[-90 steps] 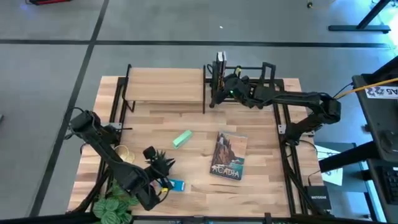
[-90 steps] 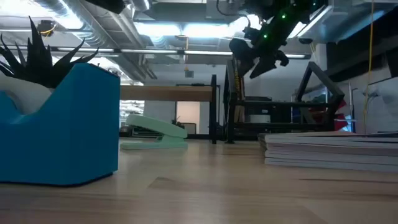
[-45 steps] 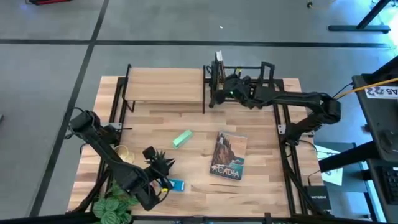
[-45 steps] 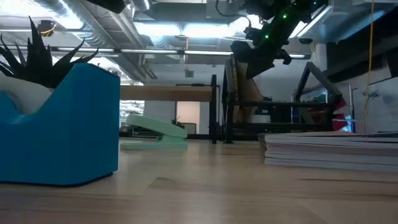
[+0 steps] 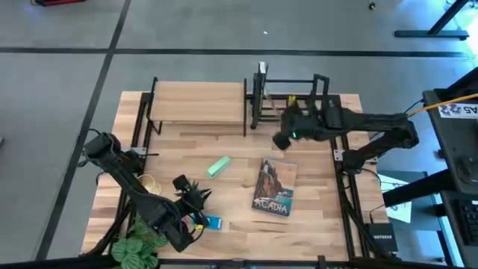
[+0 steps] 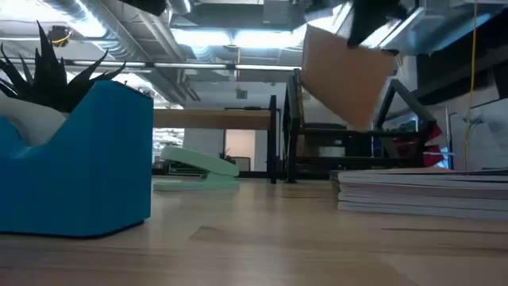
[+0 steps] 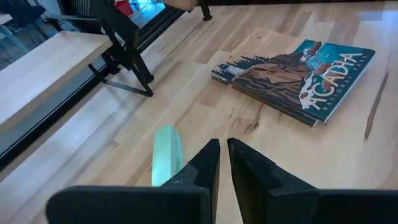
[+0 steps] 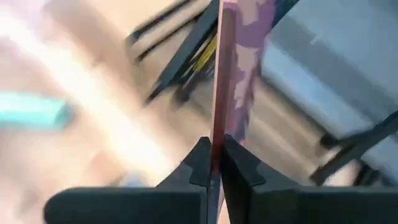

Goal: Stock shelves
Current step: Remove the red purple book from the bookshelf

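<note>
The right arm reaches in from the bench's right edge, its forearm lying level along the front of the black open-frame book rack at the far edge. Its right gripper is clamped on the edge of a thin book, held edge-on between the fingers; from table height the book hangs tilted in the air, in front of the rack.

The left arm runs down the left side of the bench to the near-left corner, bent low among a potted plant and a blue tape dispenser. Its left gripper has its fingers together, holding nothing, pointed over a mint-green stapler.

The wood-topped single-tier shelf stands at the far edge, left of the rack. An "Acadia" book lies flat mid-bench.
</note>
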Available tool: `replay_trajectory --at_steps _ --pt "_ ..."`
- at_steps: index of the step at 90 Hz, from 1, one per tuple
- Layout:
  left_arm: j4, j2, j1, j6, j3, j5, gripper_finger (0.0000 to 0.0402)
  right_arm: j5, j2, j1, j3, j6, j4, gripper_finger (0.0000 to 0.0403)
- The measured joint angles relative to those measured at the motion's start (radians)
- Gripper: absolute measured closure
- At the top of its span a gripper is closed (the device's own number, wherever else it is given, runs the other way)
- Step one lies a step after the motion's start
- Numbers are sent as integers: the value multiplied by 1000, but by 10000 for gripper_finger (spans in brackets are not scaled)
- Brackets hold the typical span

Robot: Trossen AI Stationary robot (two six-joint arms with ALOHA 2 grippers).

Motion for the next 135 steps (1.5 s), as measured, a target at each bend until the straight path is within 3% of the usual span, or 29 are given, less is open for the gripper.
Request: replay_trajectory --at_steps 19,31,39,60,83,103,119,135 --pt "107 2 25 129 1 -10 380 -228 52 266 2 362 -154 402" --pt "146 9 32 189 1 -14 380 -385 110 380 2 546 -293 402" --pt "147 17 34 197 1 -20 380 -463 133 436 -2 612 -287 402" --pt "154 65 56 194 1 -32 380 -451 193 486 24 767 -287 403" --pt "246 147 103 209 1 -32 380 -545 297 454 37 713 -288 403" --pt "427 236 164 353 1 22 380 -477 299 452 50 736 -287 403" --pt "569 304 216 490 0 84 380 -436 305 441 50 736 -164 400" --pt "609 326 246 536 0 155 380 -436 310 409 48 697 -20 390"
